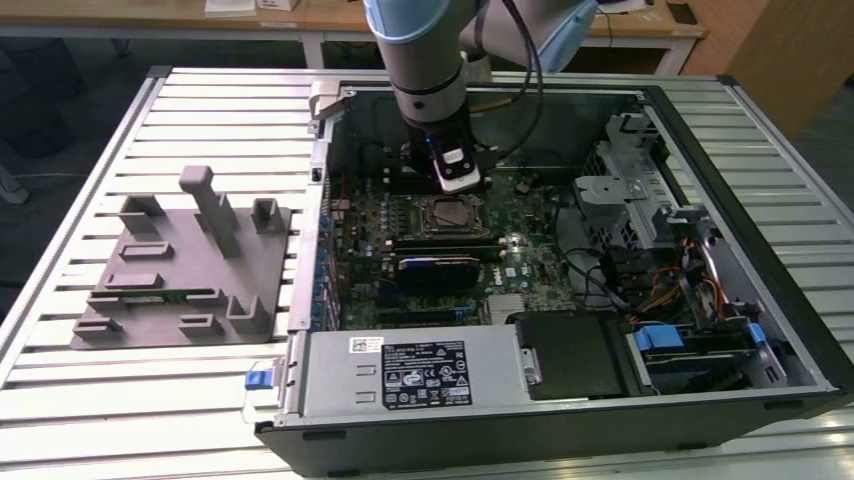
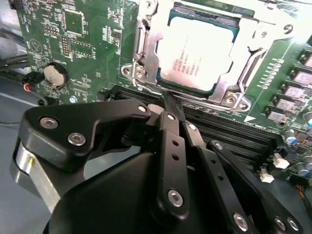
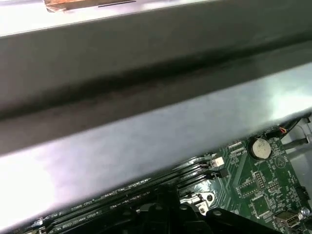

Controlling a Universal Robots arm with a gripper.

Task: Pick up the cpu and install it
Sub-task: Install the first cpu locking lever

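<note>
- While my jaws (image 2: 171,105) hang just above the near edge of the socket, the fingers (image 2: 170,141) look drawn together into one narrow stack with nothing between them; I judge them closed and empty.
- My jaws do not touch the cpu (image 2: 199,53); their tips sit just beside the socket's metal frame (image 2: 229,92), over the black memory slots (image 2: 243,129).
- That cpu lies flat inside the socket, silvery top up, its thin edge ringed by the frame; to me it looks already seated.
- By my judgement it is light, stiff and slick on top, with delicate contacts beneath, so any hold belongs on two opposite edges, kept level and never squeezed across the face.
- Around the socket spreads the green motherboard (image 2: 83,53), with a coin cell battery (image 2: 54,74) off to one side.
- Seen in the exterior view, my arm (image 1: 427,60) reaches down into the open computer case (image 1: 561,420), which rests on the slatted worktop (image 1: 80,400) beside a grey fixture tray (image 1: 174,270).
</note>
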